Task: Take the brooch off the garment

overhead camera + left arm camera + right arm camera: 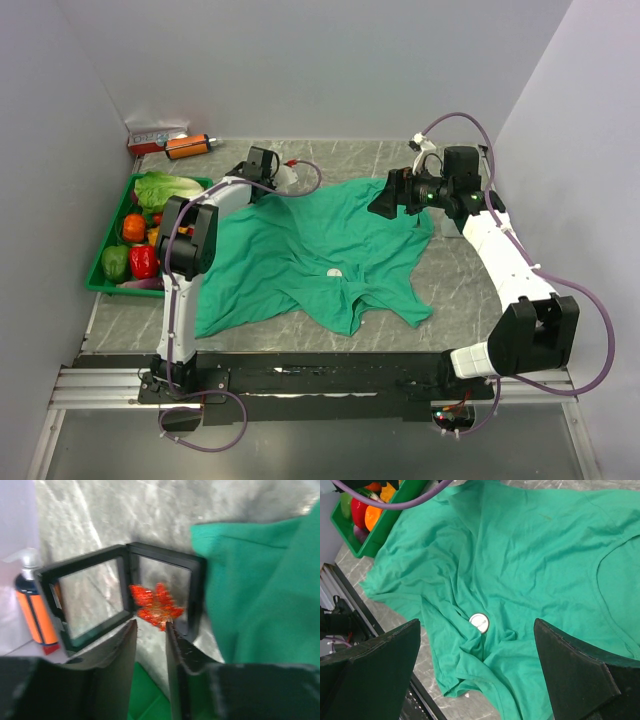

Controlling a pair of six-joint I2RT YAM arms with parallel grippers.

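Closest to us, the left gripper (150, 627) shows its fingers nearly together with a thin gap between them; through the blur we cannot tell whether they pinch anything. Just past the tips, at twelve o'clock, the brooch (154, 606) sits over the open black case (131, 560). It is off the garment (260, 590), which lies at three o'clock of the case. We judge two risks: a loose hold drops the brooch outside the frame, or a low finger nudges the light case and flips it. Farther off, the right gripper (476, 621) hangs over the garment with fingers wide apart, holding nothing.
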